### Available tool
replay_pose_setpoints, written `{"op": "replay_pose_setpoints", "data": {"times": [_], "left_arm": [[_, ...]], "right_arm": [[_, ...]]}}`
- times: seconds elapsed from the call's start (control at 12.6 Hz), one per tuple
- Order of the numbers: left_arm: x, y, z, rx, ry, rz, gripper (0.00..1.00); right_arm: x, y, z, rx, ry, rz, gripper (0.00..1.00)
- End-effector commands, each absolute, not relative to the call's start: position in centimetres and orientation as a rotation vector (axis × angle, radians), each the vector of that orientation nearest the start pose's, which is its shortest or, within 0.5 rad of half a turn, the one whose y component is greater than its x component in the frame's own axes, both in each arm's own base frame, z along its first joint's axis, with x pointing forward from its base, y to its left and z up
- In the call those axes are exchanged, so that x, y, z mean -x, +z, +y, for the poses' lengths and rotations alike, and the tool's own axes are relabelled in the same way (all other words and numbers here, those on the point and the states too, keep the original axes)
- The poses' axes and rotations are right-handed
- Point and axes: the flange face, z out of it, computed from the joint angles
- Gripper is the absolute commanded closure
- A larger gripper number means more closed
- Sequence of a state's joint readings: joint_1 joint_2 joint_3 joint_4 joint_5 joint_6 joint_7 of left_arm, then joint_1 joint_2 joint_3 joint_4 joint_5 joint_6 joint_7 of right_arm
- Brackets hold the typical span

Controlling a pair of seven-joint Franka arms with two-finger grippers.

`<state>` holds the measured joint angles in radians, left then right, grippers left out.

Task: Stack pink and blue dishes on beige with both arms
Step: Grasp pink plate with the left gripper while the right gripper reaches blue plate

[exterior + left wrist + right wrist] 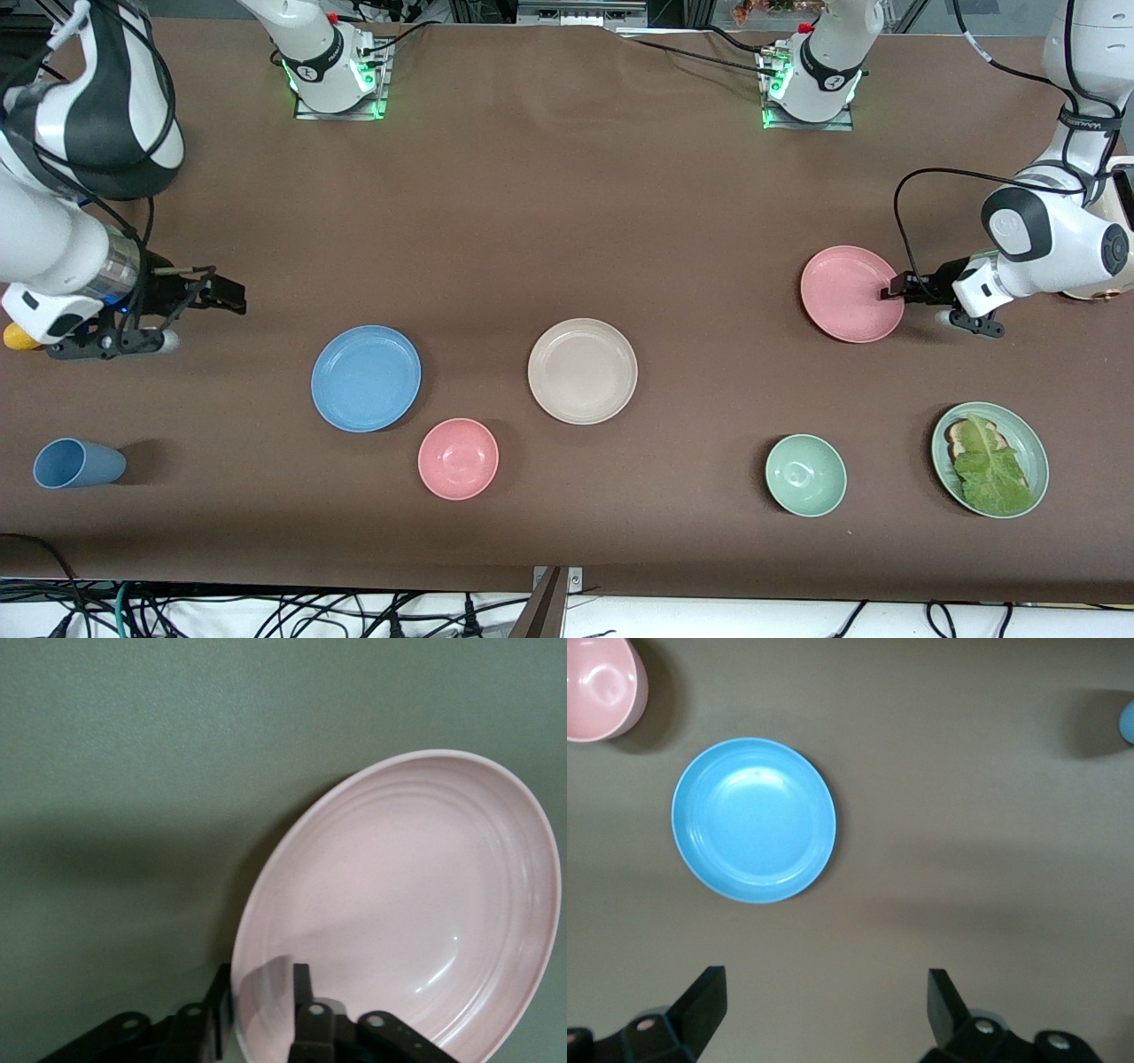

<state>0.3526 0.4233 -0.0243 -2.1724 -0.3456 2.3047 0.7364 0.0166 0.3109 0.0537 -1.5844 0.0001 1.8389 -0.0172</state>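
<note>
Left tool (893,288): clenched on rim of pink plate (850,293), at the plate's edge toward left arm's end of tabletop (567,204); in left wrist view one finger sits inside the rim, one outside (301,1010).
Pink plate: flat on tabletop, well apart from beige plate (582,370), farther from front cam than it.
Right tool (213,297): released, jaws wide, nothing between; in the air near right arm's end, short of blue plate (366,378). Moving.
Blue plate: on tabletop beside beige plate, toward right arm's end; pink bowl (458,458) just beside it, nearer front cam.
Beige plate: mid-tabletop, bare, nothing stacked yet.
Step in hand: prob. securing pink plate for lift.
How to do well: seat fingers deep past the rim before lifting; lift slow, keep plate level since a one-edge pinch lets it droop; carry high enough to clear beige rim; centre over beige, lower till nested, then release.
Risk: thin rim slipping out of pinch; plate swinging.
Others: blue cup (78,462) on its side, green bowl (805,475), green plate w/ toast + lettuce (990,458). Avoid all.
Writing: none legible.
</note>
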Motion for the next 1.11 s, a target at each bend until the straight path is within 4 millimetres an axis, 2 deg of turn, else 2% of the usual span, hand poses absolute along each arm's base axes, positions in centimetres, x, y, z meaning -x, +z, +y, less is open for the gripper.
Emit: {"op": "replay_pose_setpoints", "data": {"times": [0.0, 0.16, 0.32, 0.4, 0.48, 0.56, 0.79, 0.95, 1.03], "left_arm": [[-51.6, 19.1, 16.6, 3.406, 0.228, 0.389, 1.0], [-52.1, 19.8, 16.5, 3.415, 0.27, 0.419, 1.0], [-52.4, 19.9, 16.1, 3.416, 0.265, 0.424, 1.0], [-52.5, 20.1, 15.7, 3.424, 0.257, 0.42, 1.0], [-53.0, 20.3, 14.2, 3.431, 0.269, 0.426, 1.0], [-53.6, 20.5, 11.7, 3.465, 0.283, 0.375, 1.0], [-56.9, 23.1, 1.2, 3.521, 0.275, 0.232, 1.0], [-59.0, 25.4, -5.4, 3.537, 0.264, 0.13, 1.0], [-59.6, 25.8, -9.1, 3.533, 0.275, 0.082, 1.0]], "right_arm": [[-66.7, 41.2, 4.9, 3.101, 0.089, -0.14, 0.0], [-67.4, 38.4, 6.7, 3.098, 0.078, -0.161, 0.0], [-68.2, 36.0, 7.4, 3.097, 0.054, -0.171, 0.0], [-68.5, 34.6, 7.4, 3.096, 0.047, -0.169, 0.0], [-68.7, 33.7, 7.4, 3.097, 0.04, -0.169, 0.0], [-68.8, 32.9, 7.4, 3.096, 0.038, -0.168, 0.0], [-69.0, 32.5, 7.4, 3.102, 0.032, -0.174, 0.0], [-69.4, 29.9, 7.3, 3.101, 0.013, -0.17, 0.0], [-69.6, 28.5, 7.4, 3.1, -0.006, -0.172, 0.0]]}}
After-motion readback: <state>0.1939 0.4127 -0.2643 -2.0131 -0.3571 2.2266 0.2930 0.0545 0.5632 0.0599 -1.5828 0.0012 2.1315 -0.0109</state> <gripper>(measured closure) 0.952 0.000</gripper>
